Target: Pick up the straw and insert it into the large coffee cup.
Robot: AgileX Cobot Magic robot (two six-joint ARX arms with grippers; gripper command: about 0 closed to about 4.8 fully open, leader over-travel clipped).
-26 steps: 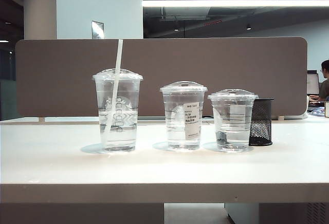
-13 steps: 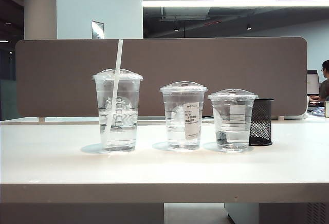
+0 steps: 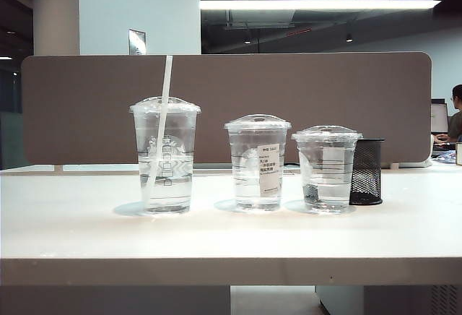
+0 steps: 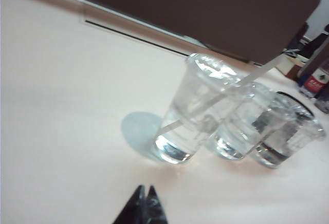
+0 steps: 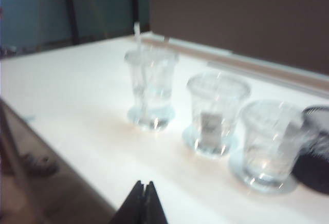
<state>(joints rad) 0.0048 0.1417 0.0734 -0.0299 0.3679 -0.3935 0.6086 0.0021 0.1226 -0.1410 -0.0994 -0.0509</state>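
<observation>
The white straw (image 3: pixel 164 105) stands slanted in the large coffee cup (image 3: pixel 165 156), its top poking out through the domed lid. This tallest clear cup with the faint siren logo is the leftmost of three on the white table (image 3: pixel 231 235). The left wrist view shows the cup (image 4: pixel 198 106) with the straw (image 4: pixel 241 82) through it. My left gripper (image 4: pixel 145 189) is shut and empty, well back from the cups. In the right wrist view the cup (image 5: pixel 150 88) and straw (image 5: pixel 138 31) are blurred. My right gripper (image 5: pixel 144 184) is shut, holding nothing, near the table's front edge. Only the dark tip of one gripper shows at the upper right edge of the exterior view.
A medium clear cup with a white label (image 3: pixel 258 162) and a shorter clear cup (image 3: pixel 326 167) stand right of the large one. A black mesh holder (image 3: pixel 366 171) sits behind the short cup. A brown partition panel (image 3: pixel 289 98) runs along the table's back edge.
</observation>
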